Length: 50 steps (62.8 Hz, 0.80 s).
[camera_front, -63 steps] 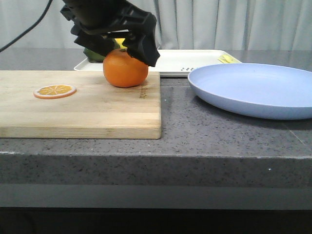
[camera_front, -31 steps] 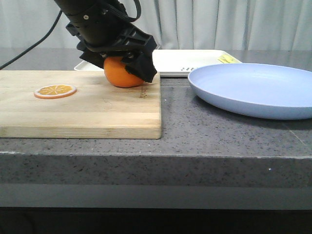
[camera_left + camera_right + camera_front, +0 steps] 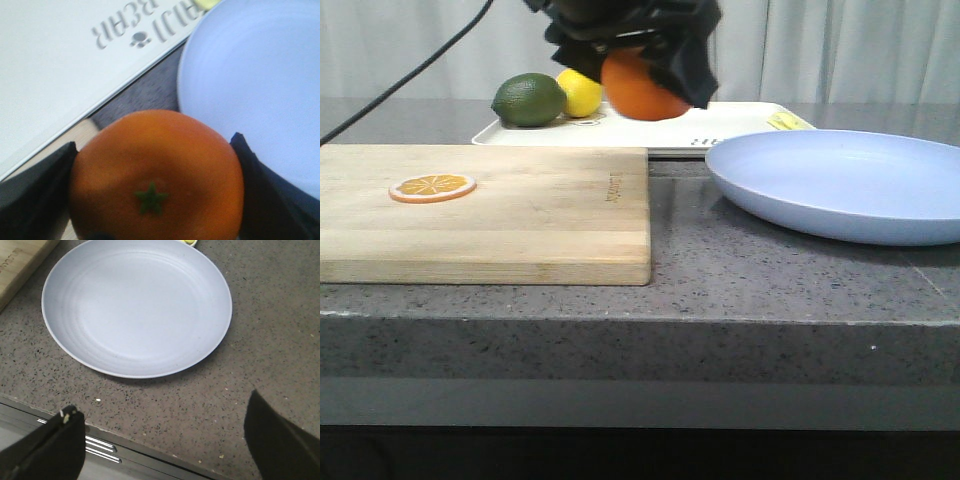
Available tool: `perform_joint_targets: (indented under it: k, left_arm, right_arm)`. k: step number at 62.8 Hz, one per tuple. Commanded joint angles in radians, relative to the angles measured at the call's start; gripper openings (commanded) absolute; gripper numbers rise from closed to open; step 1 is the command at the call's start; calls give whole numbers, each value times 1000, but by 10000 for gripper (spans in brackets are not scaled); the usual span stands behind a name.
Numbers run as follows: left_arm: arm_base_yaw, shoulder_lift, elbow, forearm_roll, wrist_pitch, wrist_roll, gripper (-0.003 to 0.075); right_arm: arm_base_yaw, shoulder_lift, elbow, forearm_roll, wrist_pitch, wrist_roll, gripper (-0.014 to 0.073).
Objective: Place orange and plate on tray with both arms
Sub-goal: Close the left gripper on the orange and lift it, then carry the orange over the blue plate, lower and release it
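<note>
My left gripper (image 3: 645,65) is shut on the orange (image 3: 642,88) and holds it in the air over the near edge of the cream-white tray (image 3: 720,125). In the left wrist view the orange (image 3: 156,175) fills the space between the two black fingers (image 3: 35,187), stem spot facing the camera, with the tray (image 3: 60,65) and the plate (image 3: 260,85) below. The pale lavender-blue plate (image 3: 840,180) lies on the grey counter at the right. My right gripper (image 3: 165,435) is open and empty above the counter's front edge, near the plate (image 3: 137,305).
A wooden cutting board (image 3: 510,215) with a thin orange slice (image 3: 432,187) lies at the left. A green avocado (image 3: 529,100) and a yellow lemon (image 3: 581,93) sit on the tray's left end. Grey curtains hang behind.
My left gripper closed on the orange on the cutting board, then lifted it up and to the right, towards the tray. The avocado and lemon are now uncovered.
</note>
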Motion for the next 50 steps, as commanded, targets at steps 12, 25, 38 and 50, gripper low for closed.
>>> perform_joint_targets:
  k: [12,25,38,50]
  left_arm:
    - [-116,64,-181,-14,-77,1,421]
    - [-175,192,-314,-14,-78,-1,421]
    - [-196,291,-416,-14,-80,-1,426]
    - [-196,324,-439,-36,-78,-1,554]
  right_arm:
    - [2,7,-26,0,-55,-4,648]
    - [2,7,-26,0,-55,-4,648]
    - [2,7,-26,0,-56,-4,648]
    - [2,7,-26,0,-56,-4,648]
